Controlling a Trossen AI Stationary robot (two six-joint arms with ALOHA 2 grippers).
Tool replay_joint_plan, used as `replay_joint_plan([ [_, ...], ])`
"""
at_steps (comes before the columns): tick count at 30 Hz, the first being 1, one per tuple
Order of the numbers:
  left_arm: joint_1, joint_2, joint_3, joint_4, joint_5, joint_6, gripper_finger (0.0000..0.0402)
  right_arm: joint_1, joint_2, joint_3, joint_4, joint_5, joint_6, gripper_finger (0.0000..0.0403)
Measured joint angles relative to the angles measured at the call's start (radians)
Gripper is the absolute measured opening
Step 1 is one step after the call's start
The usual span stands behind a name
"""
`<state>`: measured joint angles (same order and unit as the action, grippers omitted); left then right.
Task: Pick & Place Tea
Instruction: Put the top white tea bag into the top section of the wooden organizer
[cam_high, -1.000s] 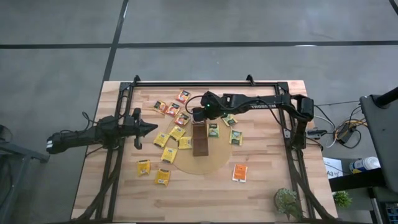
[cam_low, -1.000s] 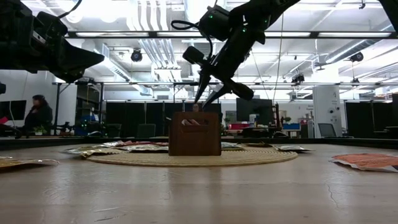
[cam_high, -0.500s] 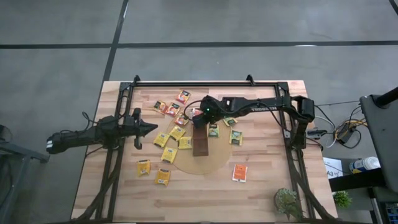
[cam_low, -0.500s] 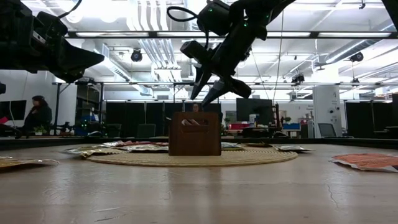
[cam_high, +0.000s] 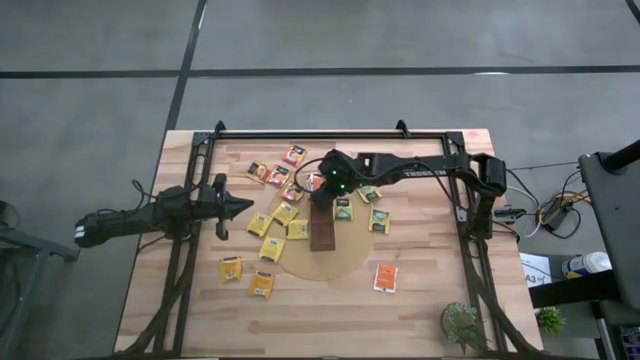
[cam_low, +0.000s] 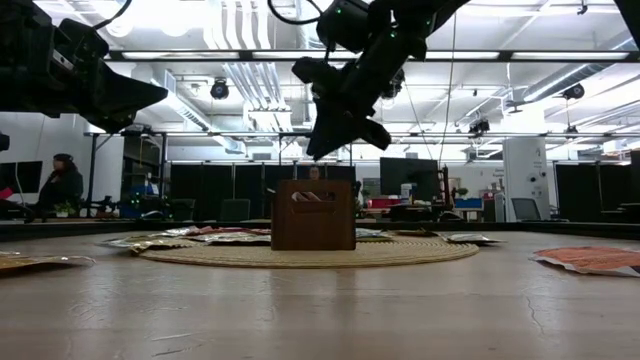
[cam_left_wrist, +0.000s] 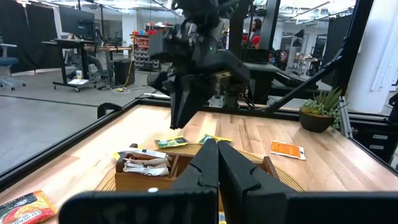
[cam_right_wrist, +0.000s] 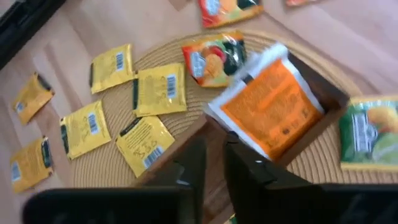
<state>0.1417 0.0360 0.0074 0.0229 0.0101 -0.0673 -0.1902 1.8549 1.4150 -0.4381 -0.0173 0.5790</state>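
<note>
The wooden table (cam_high: 420, 300) carries a round tan mat (cam_high: 345, 262), and on it the long brown tray (cam_high: 322, 232), which is where the tea is meant to go. Most of the work is left: only a few sachets sit in the tray's end compartment, an orange sachet (cam_right_wrist: 273, 107) lying on top and tilted across the corner, while many more are scattered on and around the mat. A cluster of yellow sachets (cam_high: 283, 222) lies just beside the tray, two more yellow ones (cam_high: 245, 277) sit well apart nearer the table's front, an orange sachet on the bare wood (cam_high: 385, 278) lies off the mat on the other side, and green-and-yellow sachets (cam_high: 377, 220) lie close to the tray.

The right gripper (cam_low: 322, 150) hangs above the tray's far end, pointing down, its fingers drawn nearly together and, as far as the wrist view shows, holding nothing. The left gripper (cam_high: 244, 207) waits at the table's left side, level and clear of the sachets, its fingers (cam_left_wrist: 211, 163) pressed together and empty
</note>
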Motion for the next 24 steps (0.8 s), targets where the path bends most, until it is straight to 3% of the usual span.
replay_joint_plan([
  [2, 0.000, 0.000, 0.000, 0.000, 0.000, 0.000, 0.0000, 0.000, 0.000, 0.018, 0.001, -0.008, -0.034, 0.0017],
  [6, 0.000, 0.000, 0.000, 0.000, 0.000, 0.000, 0.0000, -0.004, 0.005, 0.049, 0.009, -0.011, -0.095, 0.0010],
  [17, 0.000, 0.000, 0.000, 0.000, 0.000, 0.000, 0.0000, -0.044, 0.012, 0.057, 0.017, -0.022, -0.321, 0.0008],
  [24, 0.000, 0.000, 0.000, 0.000, 0.000, 0.000, 0.0000, -0.051, 0.079, 0.082, 0.028, -0.097, -0.433, 0.0008],
])
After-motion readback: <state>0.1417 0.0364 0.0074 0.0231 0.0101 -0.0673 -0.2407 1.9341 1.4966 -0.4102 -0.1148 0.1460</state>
